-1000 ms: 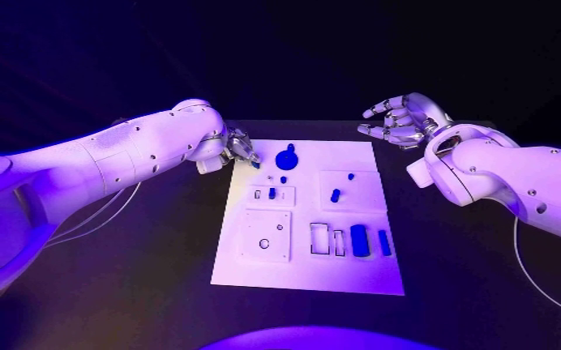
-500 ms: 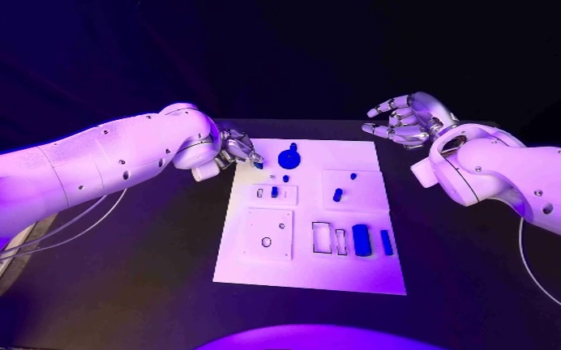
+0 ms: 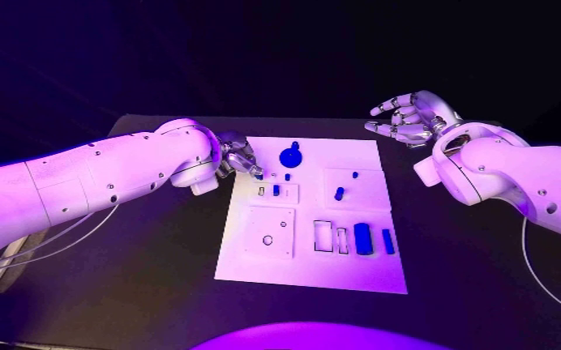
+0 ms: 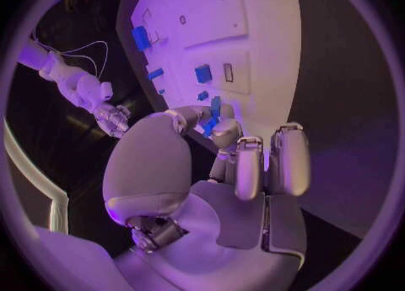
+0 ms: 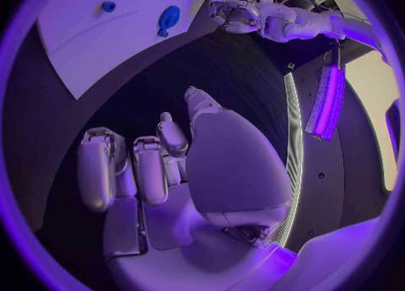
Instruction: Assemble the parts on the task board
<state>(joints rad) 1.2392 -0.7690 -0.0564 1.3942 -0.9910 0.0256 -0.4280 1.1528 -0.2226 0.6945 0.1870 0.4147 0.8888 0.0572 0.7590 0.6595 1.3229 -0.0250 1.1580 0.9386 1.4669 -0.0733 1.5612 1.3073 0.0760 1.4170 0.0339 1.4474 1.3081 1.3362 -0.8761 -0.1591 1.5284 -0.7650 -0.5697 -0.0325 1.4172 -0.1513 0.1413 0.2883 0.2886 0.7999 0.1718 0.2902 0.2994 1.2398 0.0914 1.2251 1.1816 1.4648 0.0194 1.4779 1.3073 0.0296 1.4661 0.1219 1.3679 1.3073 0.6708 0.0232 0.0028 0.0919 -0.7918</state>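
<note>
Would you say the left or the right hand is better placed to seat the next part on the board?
Probably the left: the left hand is over the task board, pinching a small blue part. The right hand is beyond the far corner, open.

- The task board (image 3: 306, 269) lies at the table's (image 3: 140, 285) middle.
- The left hand (image 3: 240, 155) sits at the board's far left corner, pinching a small part (image 4: 209, 126).
- The right hand (image 3: 404, 121) hovers beyond the far right corner, off the board.
- A round part (image 3: 290, 156) lies near the board's far edge.
</note>
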